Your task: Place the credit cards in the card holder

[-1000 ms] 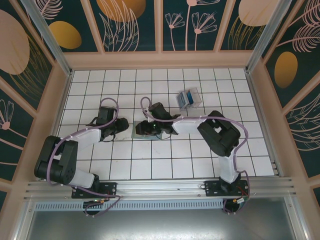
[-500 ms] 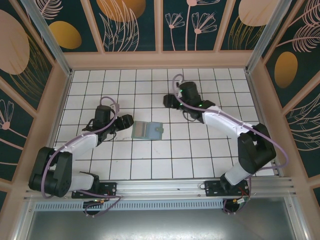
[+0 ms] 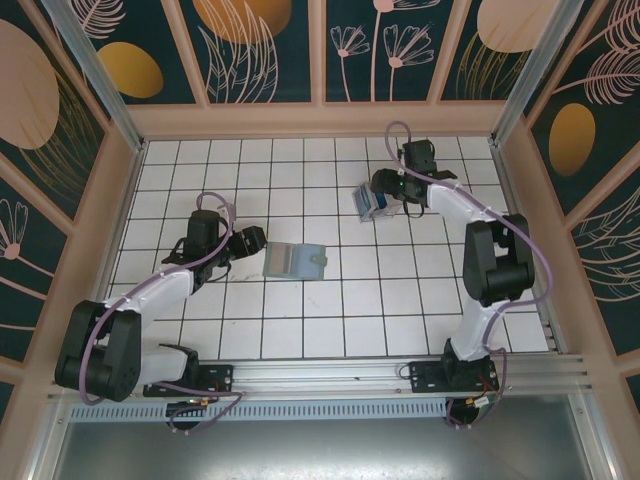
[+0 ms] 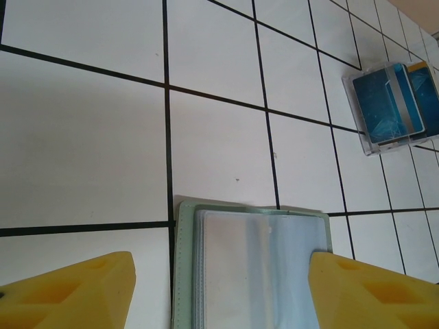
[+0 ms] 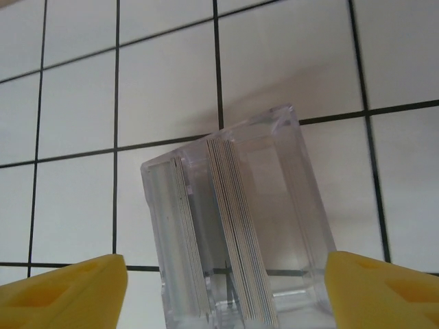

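The card holder lies opened flat on the tiled floor, sage-green rim around pale bluish pockets. My left gripper hovers at its left end, open, with one yellow finger off the holder's left side and the other over its right edge. The credit cards, blue-faced, stand on edge in two bunches inside a clear plastic box. My right gripper is open just at that box, its fingers apart on either side of it and not touching it.
White tiled floor with black grout lines stretches all round. Wooden-framed patterned walls close in the back and sides. The clear box stands about two tiles back and right of the holder.
My right arm has left the card holder and swung back-right to the box of cards. Both grippers have opened. The holder now lies uncovered and open.
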`<action>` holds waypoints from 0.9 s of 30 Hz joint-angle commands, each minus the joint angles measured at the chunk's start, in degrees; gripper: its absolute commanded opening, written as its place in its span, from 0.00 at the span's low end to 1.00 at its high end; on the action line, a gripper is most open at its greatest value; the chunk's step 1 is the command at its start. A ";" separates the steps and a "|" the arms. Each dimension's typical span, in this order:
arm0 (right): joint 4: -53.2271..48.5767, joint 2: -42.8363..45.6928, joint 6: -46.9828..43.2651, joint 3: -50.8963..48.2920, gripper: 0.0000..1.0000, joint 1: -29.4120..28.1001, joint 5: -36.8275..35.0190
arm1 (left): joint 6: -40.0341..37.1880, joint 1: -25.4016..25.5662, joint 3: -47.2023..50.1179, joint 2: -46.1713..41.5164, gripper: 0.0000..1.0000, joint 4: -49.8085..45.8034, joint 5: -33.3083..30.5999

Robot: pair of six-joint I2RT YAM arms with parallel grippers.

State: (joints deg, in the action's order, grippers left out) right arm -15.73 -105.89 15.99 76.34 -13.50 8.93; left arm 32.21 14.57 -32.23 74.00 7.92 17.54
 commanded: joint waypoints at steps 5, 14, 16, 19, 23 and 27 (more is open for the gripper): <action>-3.97 -5.50 -2.61 5.18 0.70 0.05 6.73 | 0.35 0.01 -0.04 1.84 0.68 0.70 -0.78; -6.99 -7.85 -4.45 8.59 0.67 0.03 8.38 | 0.67 -0.05 -1.03 2.48 0.67 0.91 -0.58; -7.72 -8.15 -4.58 8.88 0.67 -0.01 8.12 | 0.66 0.02 -1.08 2.69 0.67 0.52 -0.66; -8.99 -8.62 -5.18 9.18 0.67 0.00 9.58 | 0.95 0.02 -0.81 2.63 0.67 0.90 -0.53; -8.20 -7.66 -5.09 8.16 0.63 0.05 12.15 | 0.54 0.01 -1.17 2.45 0.66 -0.09 -0.75; -6.51 -5.78 -5.17 7.03 0.58 -0.02 14.49 | 0.06 -0.06 -1.14 2.25 0.66 -0.34 -1.10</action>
State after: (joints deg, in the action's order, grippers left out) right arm -22.50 -113.43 11.77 83.94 -13.32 20.10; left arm 32.58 14.57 -32.25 75.92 7.88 17.32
